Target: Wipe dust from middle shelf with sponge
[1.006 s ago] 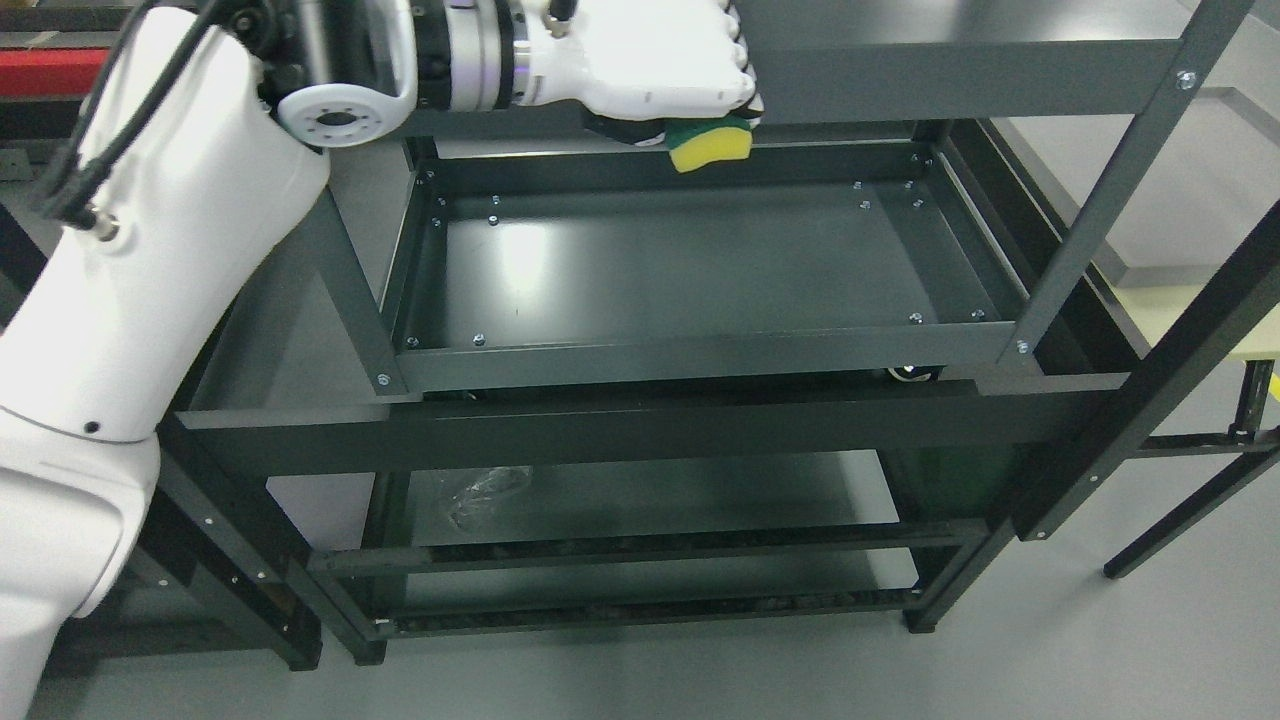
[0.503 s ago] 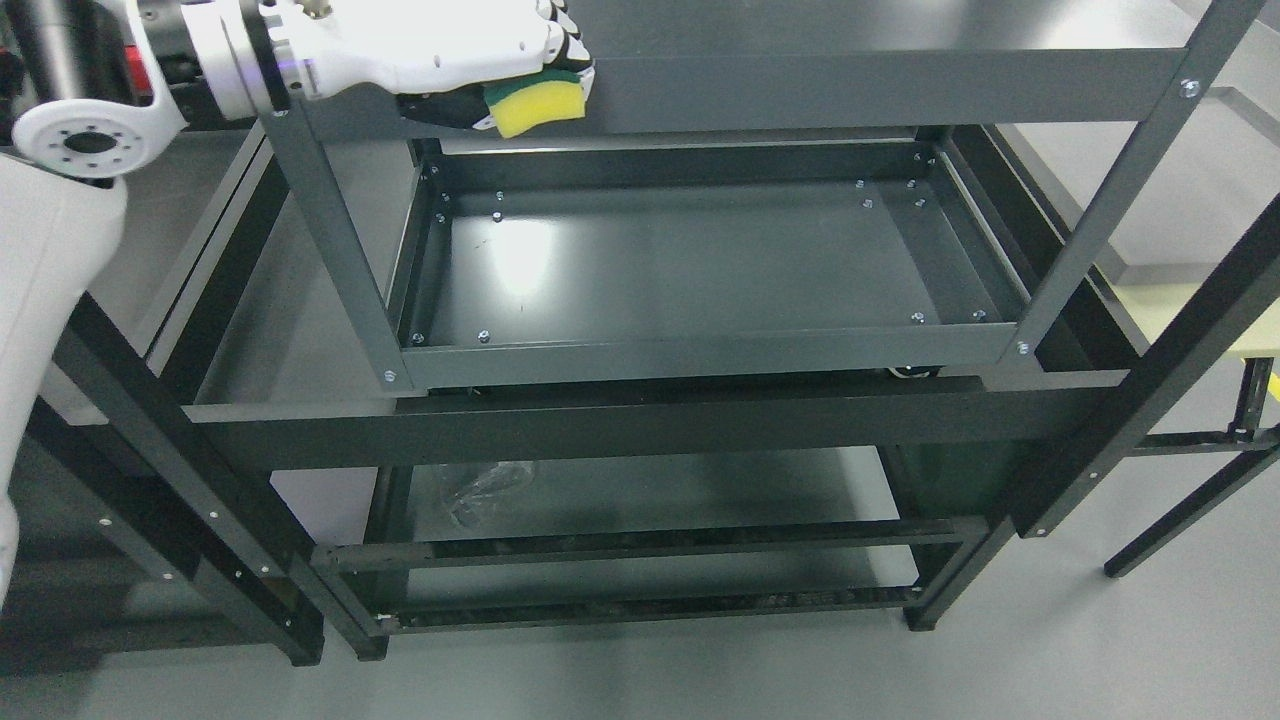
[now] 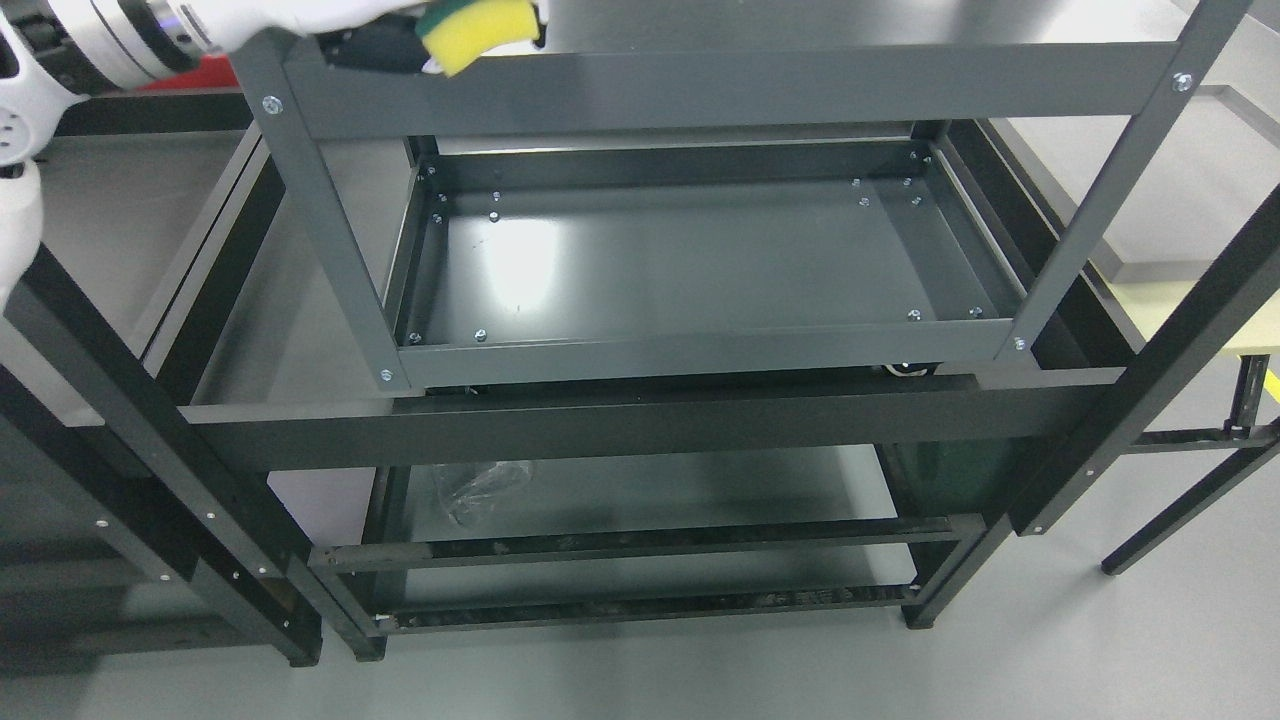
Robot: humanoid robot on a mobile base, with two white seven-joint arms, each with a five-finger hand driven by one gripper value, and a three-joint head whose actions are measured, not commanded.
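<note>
The tall dark grey metal shelving unit (image 3: 700,420) fills nearly everything in front of me, its angled uprights running out of the top corners. Inside it, the shallow dark grey metal middle shelf (image 3: 690,265) lies open to view, a rimmed tray with small screws along its edges and a bright glare near its left side. Nothing stands on it, and I can make out no dust or streaks on the sheen, so I cannot tell how much of it is clean. Below, a crumpled bit of clear plastic film (image 3: 480,490) lies on the lower shelf.

My left hand (image 3: 380,35) sits at the very top edge, above the upper front rail and well clear of the middle shelf, closed around the yellow sponge with a green scouring layer (image 3: 478,32). My right hand is out of sight.

I judge that the sponge is secured but not in contact with the shelf, so any wiping left requires bringing it down onto the tray.
</note>
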